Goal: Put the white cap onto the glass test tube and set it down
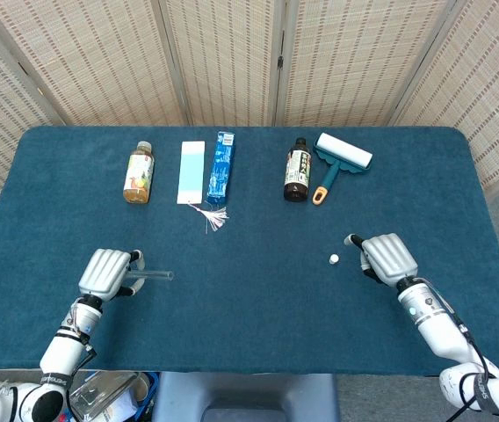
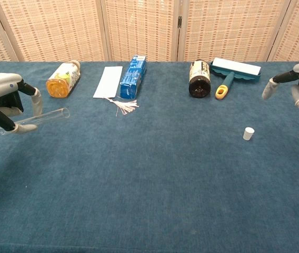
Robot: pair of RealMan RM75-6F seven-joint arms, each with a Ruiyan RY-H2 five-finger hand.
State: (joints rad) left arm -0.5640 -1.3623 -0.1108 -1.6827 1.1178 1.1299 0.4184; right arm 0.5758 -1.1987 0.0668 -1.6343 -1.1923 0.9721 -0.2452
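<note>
Two robot hands are in view over the blue bench (image 1: 249, 308). Left robot hand (image 1: 105, 272) sits at about 8 o'clock on the bench and holds the glass test tube (image 2: 39, 119) pinched between thumb and fingers, the tube lying nearly level with its open mouth pointing toward 3 o'clock, lifted off the cloth in the chest view. Right robot hand (image 1: 388, 258) sits at about 4 o'clock, raised above the surface, fingers partly curled, holding nothing. White cap (image 2: 249, 133) stands alone on the bench just to the 9 o'clock side of the right robot hand, not touching it, and well apart from the tube. Along the 12 o'clock edge lie a juice bottle (image 1: 139, 173), a white card (image 1: 192, 171), a blue box (image 1: 221, 167), a dark bottle (image 1: 297, 170) and a lint roller (image 1: 339, 159).
</note>
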